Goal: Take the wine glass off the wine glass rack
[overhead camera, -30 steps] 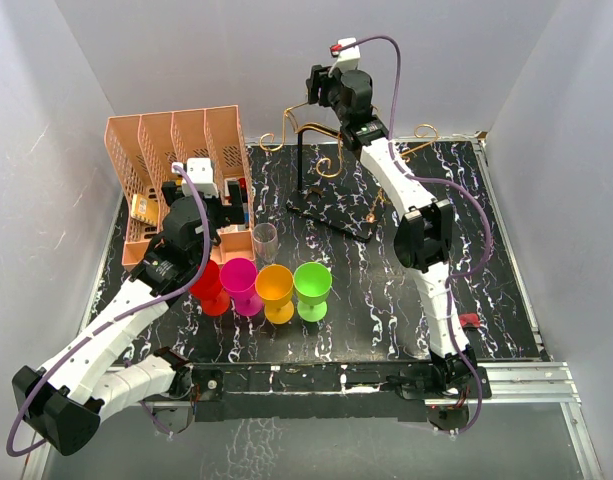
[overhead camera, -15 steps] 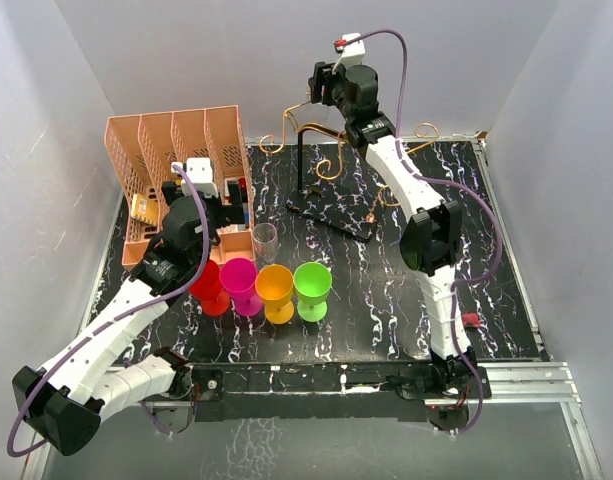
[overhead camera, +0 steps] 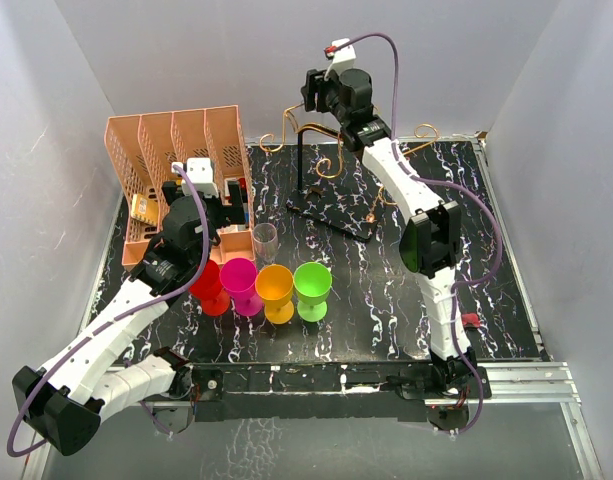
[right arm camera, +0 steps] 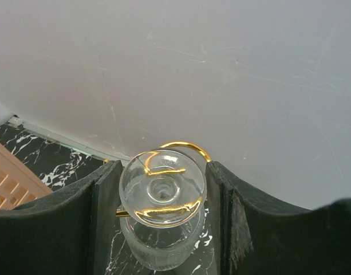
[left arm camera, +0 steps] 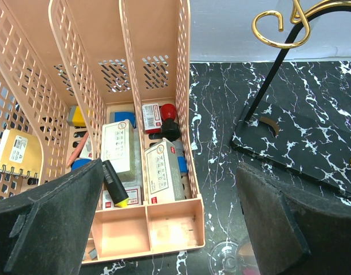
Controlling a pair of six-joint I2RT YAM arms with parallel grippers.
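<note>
The right gripper (right arm camera: 164, 177) is partly closed, both pads pressed against the foot rim of a clear wine glass (right arm camera: 162, 197). The glass sits between the fingers, foot toward the wrist camera and bowl beyond, at a gold scroll arm of the wine glass rack (right arm camera: 176, 145). The left gripper (left arm camera: 169, 195) stands wide open above the peach file organiser (left arm camera: 164, 235), holding nothing.

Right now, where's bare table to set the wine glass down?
Open marble between the green cup and the right arm, in front of the wine glass rack. Crowded on the left: cup row, clear glass, file organiser.
</note>
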